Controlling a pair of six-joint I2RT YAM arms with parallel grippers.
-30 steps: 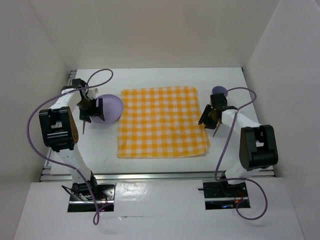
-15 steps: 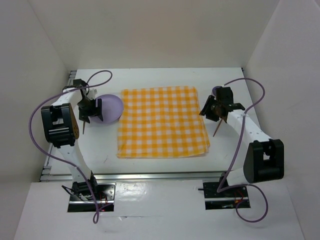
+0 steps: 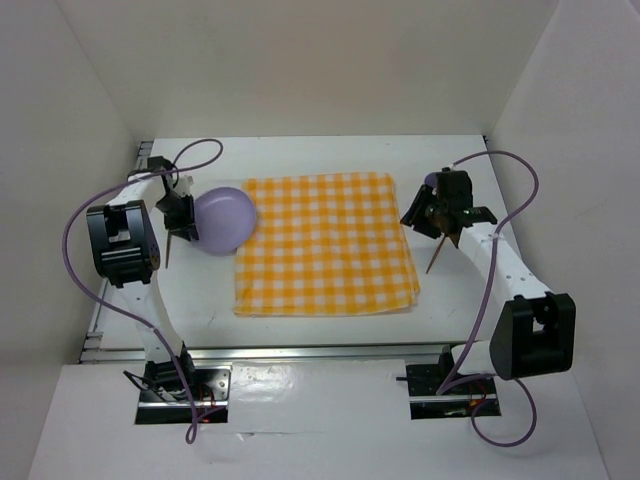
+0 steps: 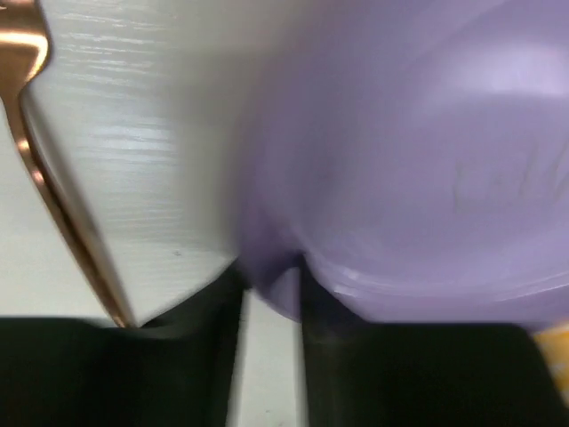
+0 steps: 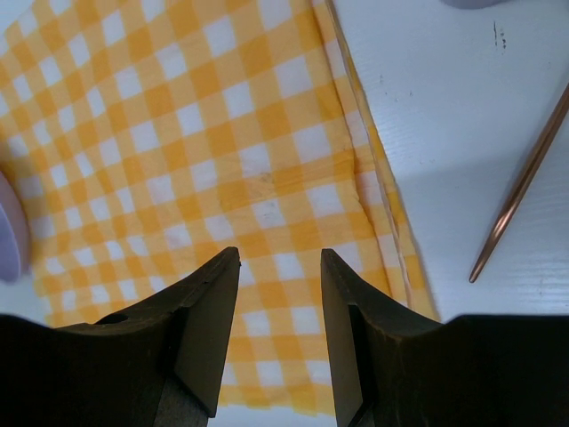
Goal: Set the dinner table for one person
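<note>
The white desk (image 3: pixel 320 160) is being seen from above, spreading ahead of both arm bases between white walls, with a yellow checked cloth (image 3: pixel 325 243) being carried at its middle. A purple dish (image 3: pixel 224 217) is being held at the cloth's left edge by the left claw (image 3: pixel 190 215). Only in the left wrist view is the claw being shown clamped on the dish's rim, with a copper utensil (image 4: pixel 62 222) lying alongside. The right claw (image 3: pixel 418 222) is being held over the cloth's right edge. In its wrist view, its jaws are being shown parted and empty, with a second copper utensil (image 5: pixel 520 182) lying on bare desk. From above, a purple cup (image 3: pixel 431 180) is being half hidden behind it.
</note>
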